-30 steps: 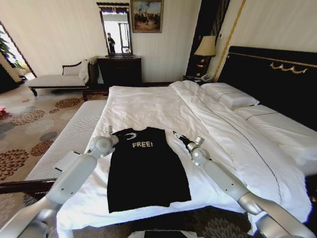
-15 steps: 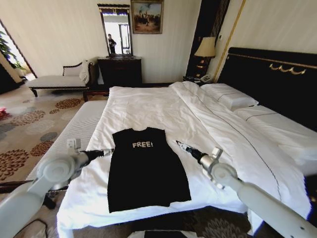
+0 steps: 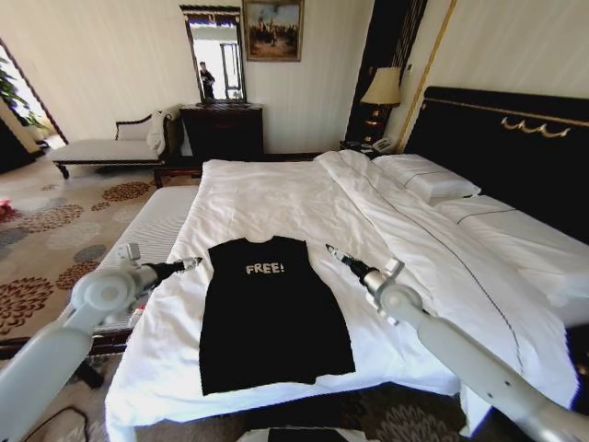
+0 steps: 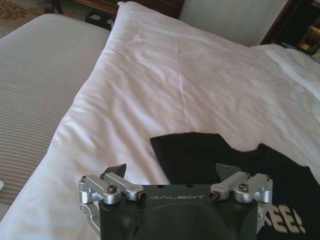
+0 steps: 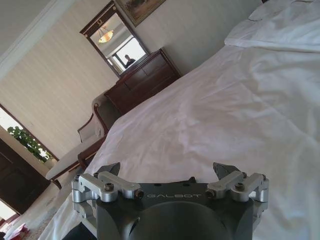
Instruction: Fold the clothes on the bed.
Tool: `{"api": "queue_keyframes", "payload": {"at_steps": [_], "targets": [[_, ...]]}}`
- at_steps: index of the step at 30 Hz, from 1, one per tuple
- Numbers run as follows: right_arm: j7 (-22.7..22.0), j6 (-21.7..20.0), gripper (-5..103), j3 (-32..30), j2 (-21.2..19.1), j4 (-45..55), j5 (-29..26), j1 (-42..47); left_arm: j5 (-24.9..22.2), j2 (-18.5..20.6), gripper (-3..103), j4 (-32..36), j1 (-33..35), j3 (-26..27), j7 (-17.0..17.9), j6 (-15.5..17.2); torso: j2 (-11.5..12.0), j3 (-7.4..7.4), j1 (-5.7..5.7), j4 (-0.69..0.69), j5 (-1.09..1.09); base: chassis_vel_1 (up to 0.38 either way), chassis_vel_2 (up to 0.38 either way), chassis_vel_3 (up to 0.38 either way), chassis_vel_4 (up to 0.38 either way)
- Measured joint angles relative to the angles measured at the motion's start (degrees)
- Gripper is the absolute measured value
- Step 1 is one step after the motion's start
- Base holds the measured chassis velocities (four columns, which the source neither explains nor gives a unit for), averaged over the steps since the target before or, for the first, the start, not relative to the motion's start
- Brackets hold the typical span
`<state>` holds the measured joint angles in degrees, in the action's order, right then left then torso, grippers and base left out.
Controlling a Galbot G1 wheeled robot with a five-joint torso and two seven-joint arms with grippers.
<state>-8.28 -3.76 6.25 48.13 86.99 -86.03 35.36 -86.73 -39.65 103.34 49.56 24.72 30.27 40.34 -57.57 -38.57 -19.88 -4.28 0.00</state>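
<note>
The clothes, one black T-shirt (image 3: 271,313) with white "FREE!" lettering, lie flat near the foot of the bed (image 3: 267,198), sleeves tucked in so the outline is a narrow rectangle. My left gripper (image 3: 190,263) hovers open just off the shirt's left shoulder, over the white duvet. In the left wrist view the left gripper (image 4: 171,172) holds nothing, and the shirt's shoulder corner (image 4: 200,152) lies just beyond its fingertips. My right gripper (image 3: 333,251) is a short way off the right shoulder. In the right wrist view the right gripper (image 5: 167,170) is open and points across the bare duvet.
A pale striped bench (image 3: 147,239) runs along the bed's left side. Pillows (image 3: 428,175) and the dark headboard (image 3: 515,138) are at the right. A dark dresser (image 3: 221,129) and a chaise (image 3: 110,147) stand by the far wall, across patterned carpet (image 3: 55,239).
My left gripper has drawn back to the left, from over the shirt's collar to beside its shoulder. The right arm shifted slightly, its gripper staying beside the right shoulder. The shirt lies still.
</note>
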Motion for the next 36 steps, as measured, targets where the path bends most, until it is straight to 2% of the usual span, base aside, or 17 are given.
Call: {"api": "queue_keyframes", "payload": {"at_steps": [2,3,7,8,11,12,16,18,20,22,26,35,36], "targets": [[1.63,-0.48,100,1.90,2.83,-5.79,0.57,-3.09,2.63,-3.40,100,-6.86,-5.35,-3.00,-1.73,-0.09,0.00,0.00,0.00,-0.03,0.01,0.000,0.000,0.000,0.000],[1.63,-0.48,100,1.90,2.83,-5.79,0.57,-3.09,2.63,-3.40,100,-6.86,-5.35,-3.00,-1.73,-0.09,0.00,0.00,0.00,-0.03,0.01,0.000,0.000,0.000,0.000],[4.74,-0.70,100,4.47,7.97,-16.64,2.86,-7.42,10.29,-12.58,100,-20.43,-14.46,-7.28,-6.41,-1.15,0.01,-0.01,-0.01,-0.06,0.01,0.000,0.000,0.000,0.000],[4.74,-0.70,100,4.47,7.97,-16.64,2.86,-7.42,10.29,-12.58,100,-20.43,-14.46,-7.28,-6.41,-1.15,0.01,-0.01,-0.01,-0.06,0.01,0.000,0.000,0.000,0.000],[5.48,-0.82,100,4.99,10.22,-20.21,3.67,-8.68,14.86,-17.89,100,-29.99,-18.32,-8.19,-9.44,-1.89,0.01,0.00,-0.01,-0.06,0.00,0.000,0.000,0.000,0.000],[5.48,-0.82,100,4.99,10.22,-20.21,3.67,-8.68,14.86,-17.89,100,-29.99,-18.32,-8.19,-9.44,-1.89,0.01,0.00,-0.01,-0.06,0.00,0.000,0.000,0.000,0.000],[5.58,-0.95,100,5.14,10.69,-20.17,4.32,-8.52,20.74,-21.21,100,-37.77,-20.08,-7.73,-13.12,-2.98,0.01,0.01,0.02,-0.02,0.00,0.000,0.000,0.000,0.000],[5.58,-0.97,100,5.15,10.67,-20.10,4.37,-8.46,21.20,-21.38,100,-38.33,-20.18,-7.61,-13.41,-3.10,0.01,0.01,0.02,-0.03,0.00,0.000,0.000,0.000,0.000],[5.56,-1.10,100,5.17,10.42,-19.84,4.77,-8.27,22.93,-21.73,100,-41.06,-20.41,-7.06,-15.75,-3.82,0.00,0.01,0.02,-0.04,0.00,0.000,0.000,0.000,0.000],[5.54,-1.12,100,5.17,10.40,-19.78,4.82,-8.23,23.19,-21.78,100,-41.56,-20.41,-6.99,-16.49,-4.13,0.00,0.01,0.02,-0.03,0.01,0.000,0.000,0.000,0.000],[5.20,-1.15,100,5.17,10.68,-19.24,5.09,-7.89,24.35,-23.60,100,-44.05,-20.77,-6.62,-20.82,-7.10,0.00,0.01,0.02,-0.02,0.00,0.000,0.000,0.000,0.000],[4.16,-1.12,100,5.04,9.61,-16.70,5.27,-6.82,26.60,-26.31,101,-46.72,-23.12,-6.91,-24.16,-10.72,-0.01,0.01,0.02,-0.05,0.02,0.000,0.000,0.000,0.000],[4.10,-1.09,100,4.90,9.22,-16.33,5.27,-6.59,27.04,-26.51,97,-47.10,-23.43,-6.97,-24.36,-11.06,-0.01,0.01,0.02,-0.05,0.00,0.000,0.000,0.000,0.000]]}}
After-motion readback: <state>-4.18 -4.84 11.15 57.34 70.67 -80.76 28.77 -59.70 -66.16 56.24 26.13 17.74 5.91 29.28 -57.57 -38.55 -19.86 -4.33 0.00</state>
